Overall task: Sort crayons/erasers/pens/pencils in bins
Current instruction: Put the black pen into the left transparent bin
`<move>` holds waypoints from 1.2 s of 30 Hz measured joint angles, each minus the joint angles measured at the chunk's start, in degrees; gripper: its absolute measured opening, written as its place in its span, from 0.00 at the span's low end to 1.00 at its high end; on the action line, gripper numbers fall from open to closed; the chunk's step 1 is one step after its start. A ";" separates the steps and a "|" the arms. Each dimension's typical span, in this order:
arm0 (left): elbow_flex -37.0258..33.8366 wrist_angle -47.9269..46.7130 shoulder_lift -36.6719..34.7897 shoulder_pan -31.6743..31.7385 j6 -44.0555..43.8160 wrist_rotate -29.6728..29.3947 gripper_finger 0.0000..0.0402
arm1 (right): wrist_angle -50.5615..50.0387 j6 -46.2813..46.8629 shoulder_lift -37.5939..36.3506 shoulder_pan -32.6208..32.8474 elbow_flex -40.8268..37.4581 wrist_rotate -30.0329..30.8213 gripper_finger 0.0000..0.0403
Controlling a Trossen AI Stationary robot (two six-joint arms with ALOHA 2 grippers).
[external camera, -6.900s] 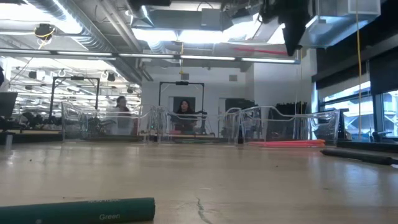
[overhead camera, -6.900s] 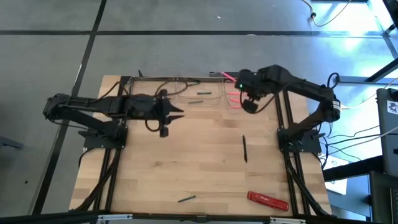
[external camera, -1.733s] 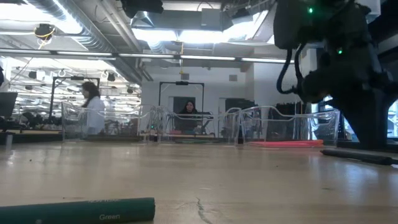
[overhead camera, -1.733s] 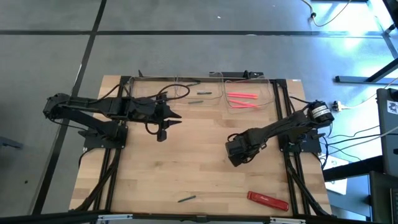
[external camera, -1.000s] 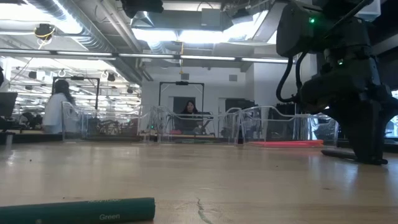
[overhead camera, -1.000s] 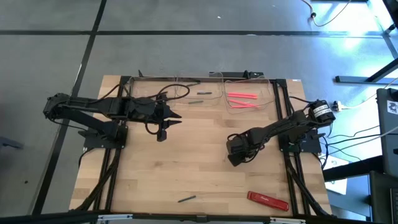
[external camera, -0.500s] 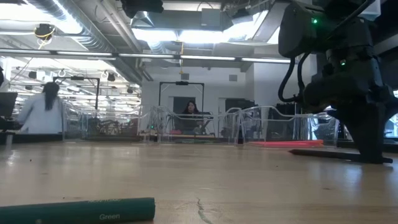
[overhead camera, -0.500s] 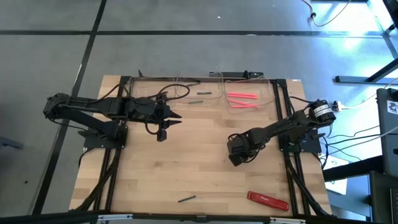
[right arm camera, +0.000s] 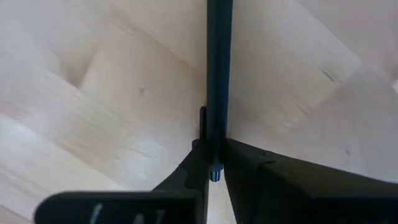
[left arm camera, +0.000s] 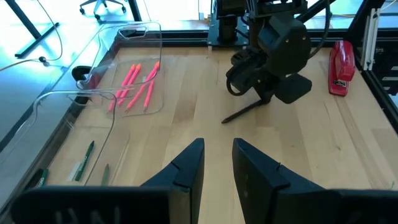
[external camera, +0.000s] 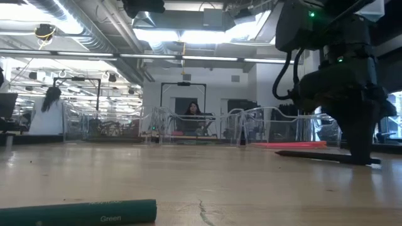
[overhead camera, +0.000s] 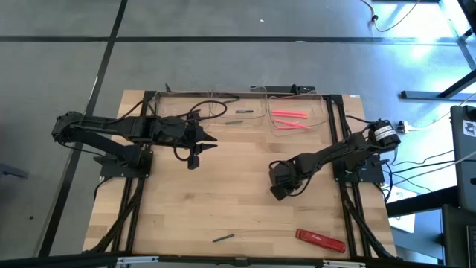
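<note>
My right gripper (overhead camera: 278, 190) points down at the table's right middle, shut on a black pen (left arm camera: 244, 112), which also shows in the low view (external camera: 308, 154) and the right wrist view (right arm camera: 218, 68). My left gripper (left arm camera: 217, 163) hangs open above the table's left half, touching nothing. Three clear bins (overhead camera: 297, 113) stand along the far edge. The right bin holds pink sticks (left arm camera: 135, 82), the middle one grey-green sticks (left arm camera: 84, 160). A green crayon (external camera: 81, 212) lies near the front edge. My right gripper pinches the black pen near its clip end (right arm camera: 214, 144) between its two fingers. The fingers come from above, pointing down, and lie across the pen. The pen's long free part (external camera: 295, 153) stretches away from the fingers, low along the table top.
A red stapler (overhead camera: 321, 240) lies at the near right corner. Black frame rails (overhead camera: 342, 149) run along the table's sides and far edge. Bare wood lies between the two arms. A person (external camera: 45, 116) is in the room beyond the table.
My right gripper has shut on the black pen while staying low over the table. In the low view the pen has swung about on the table top, and its free end now reaches farther out from the fingers.
</note>
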 joint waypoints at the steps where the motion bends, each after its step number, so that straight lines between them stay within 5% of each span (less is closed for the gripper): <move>1: 0.00 0.01 0.00 0.00 0.00 0.00 0.19 | -0.09 -0.65 0.04 0.01 0.46 0.28 0.09; 18: 0.00 -0.02 0.00 0.00 0.99 0.00 0.19 | -1.63 -11.86 0.19 -1.43 11.88 8.12 0.09; 36: 0.07 -6.92 -4.42 -1.82 -5.03 0.17 0.19 | -8.37 -46.25 0.44 -16.42 35.53 10.02 0.08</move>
